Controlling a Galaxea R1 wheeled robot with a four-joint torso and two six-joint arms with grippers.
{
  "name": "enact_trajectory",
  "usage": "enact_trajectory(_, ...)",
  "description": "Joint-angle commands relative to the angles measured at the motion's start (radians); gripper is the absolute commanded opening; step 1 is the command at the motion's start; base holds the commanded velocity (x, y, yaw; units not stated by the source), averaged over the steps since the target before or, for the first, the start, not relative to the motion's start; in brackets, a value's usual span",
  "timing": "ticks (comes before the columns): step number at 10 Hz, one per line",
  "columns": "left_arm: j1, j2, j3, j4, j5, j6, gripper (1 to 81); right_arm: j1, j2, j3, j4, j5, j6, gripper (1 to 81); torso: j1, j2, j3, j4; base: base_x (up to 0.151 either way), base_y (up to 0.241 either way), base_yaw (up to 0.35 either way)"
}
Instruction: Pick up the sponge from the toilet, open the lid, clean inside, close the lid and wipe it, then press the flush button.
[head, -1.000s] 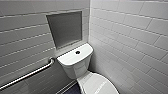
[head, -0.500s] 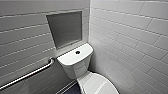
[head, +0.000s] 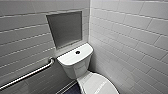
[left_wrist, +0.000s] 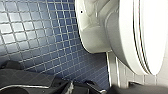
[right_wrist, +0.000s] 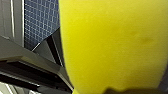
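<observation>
Head high above toilet (head: 75, 62), wrists low, close

One white toilet (head: 75, 65) is seen, with one lid (head: 98, 85) and one round flush button (head: 77, 52) on its tank. The wall carries one metal grab rail (head: 27, 75) and one recessed grey panel (head: 65, 29). There is one yellow sponge (right_wrist: 112, 45).

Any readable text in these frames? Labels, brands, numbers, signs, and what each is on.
No text can be read.
The toilet, the flush button, the sponge: no print visible.
The lid: a faint grey mark near its front edge, too blurred to tell whether it is text.
The wall tiles, the recessed panel, the grab bar: no sign or label.
</observation>
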Motion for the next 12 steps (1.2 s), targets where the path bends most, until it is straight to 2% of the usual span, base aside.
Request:
enact_trajectory(1,-0.123,0.053,-0.048,0.002,0.032,-0.092,81.1,-0.004,-0.021,0.006,-0.022,-0.074,-0.007,1.0,0.0,0.0,0.0,0.0,0.0,0.0,0.0)
enact_trajectory(3,-0.166,0.11,-0.076,0.002,0.036,-0.111,81.1,-0.004,-0.015,0.004,-0.022,-0.074,-0.007,1.0,0.0,0.0,0.0,0.0,0.0,0.0,0.0)
enact_trajectory(6,-0.199,0.162,-0.08,0.002,0.044,-0.113,81.1,0.005,-0.005,0.004,-0.022,-0.076,-0.007,1.0,0.0,0.0,-0.091,0.0,0.0,0.0,0.0)
enact_trajectory(7,-0.21,0.171,-0.085,0.001,0.042,-0.116,81.1,0.008,-0.003,0.006,-0.024,-0.076,-0.007,1.0,0.0,0.0,-0.039,0.0,0.0,0.0,0.0)
enact_trajectory(9,-0.238,0.203,-0.087,-0.006,0.044,-0.121,81.1,0.009,-0.002,0.009,-0.036,-0.074,-0.007,1.0,0.0,0.0,-0.07,0.0,0.0,0.0,0.0)
enact_trajectory(10,-0.248,0.221,-0.09,-0.007,0.045,-0.121,81.1,0.009,0.0,0.01,-0.038,-0.074,-0.007,1.0,0.0,0.0,-0.076,-0.034,0.0,0.0,0.0)
enact_trajectory(12,-0.265,0.268,-0.113,-0.009,0.045,-0.121,81.1,0.011,0.006,0.006,-0.041,-0.074,-0.007,1.0,0.001,0.0,-0.075,-0.068,0.0,0.0,0.0)
